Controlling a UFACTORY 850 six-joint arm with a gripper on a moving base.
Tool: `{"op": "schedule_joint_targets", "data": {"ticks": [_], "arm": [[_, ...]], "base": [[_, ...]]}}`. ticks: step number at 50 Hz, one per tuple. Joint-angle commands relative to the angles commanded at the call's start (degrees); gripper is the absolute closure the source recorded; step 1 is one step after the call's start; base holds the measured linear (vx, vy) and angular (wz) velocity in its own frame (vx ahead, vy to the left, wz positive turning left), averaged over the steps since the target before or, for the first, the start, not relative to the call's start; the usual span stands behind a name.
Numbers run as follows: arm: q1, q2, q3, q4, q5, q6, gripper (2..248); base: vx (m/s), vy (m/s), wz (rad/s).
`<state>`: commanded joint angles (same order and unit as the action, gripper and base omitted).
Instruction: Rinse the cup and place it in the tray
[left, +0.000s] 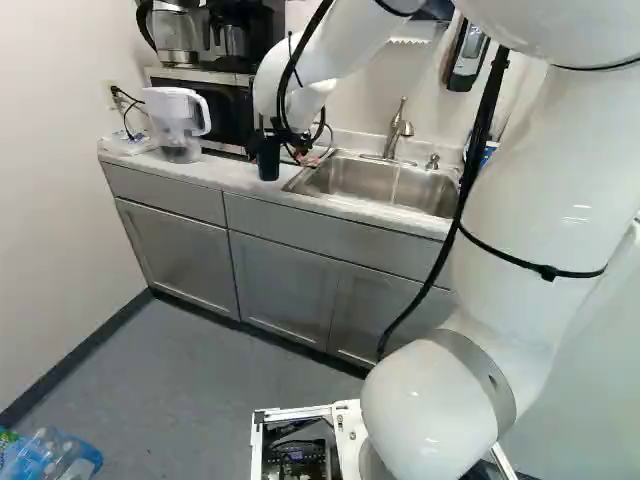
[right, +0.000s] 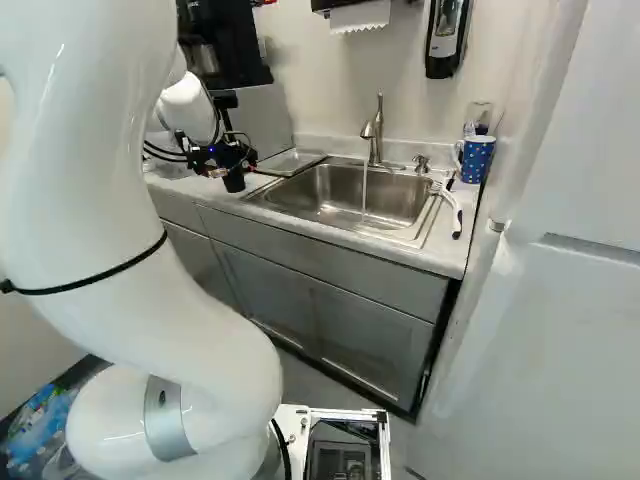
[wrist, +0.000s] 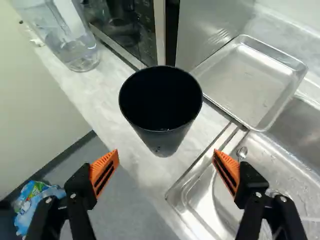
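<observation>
Wrist view: dark cup (wrist: 160, 112) straight ahead of the gripper (wrist: 166, 156), centred between the lines of its widely spread fingers, touching neither. Mouth up, long axis seemingly upright; best to ease in until flanked by both pads, then close. Only the one white arm (left: 350, 40) to use, near enough for a short reach. Standing on the pale counter (wrist: 110, 130), close to its front edge, at risk of toppling from a sideways nudge. To one side, sink (right: 330, 185) under a running faucet (right: 374, 140); beside that, metal tray (wrist: 250, 75), for after rinsing.
</observation>
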<state>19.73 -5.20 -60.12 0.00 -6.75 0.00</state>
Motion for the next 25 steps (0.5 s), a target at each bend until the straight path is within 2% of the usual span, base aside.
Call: {"op": "schedule_joint_targets", "data": {"ticks": [25], "arm": [[0.4,-0.7,2.6,0.0,10.0,0.0,3]], "base": [[0.0,0.0,0.0]]}}
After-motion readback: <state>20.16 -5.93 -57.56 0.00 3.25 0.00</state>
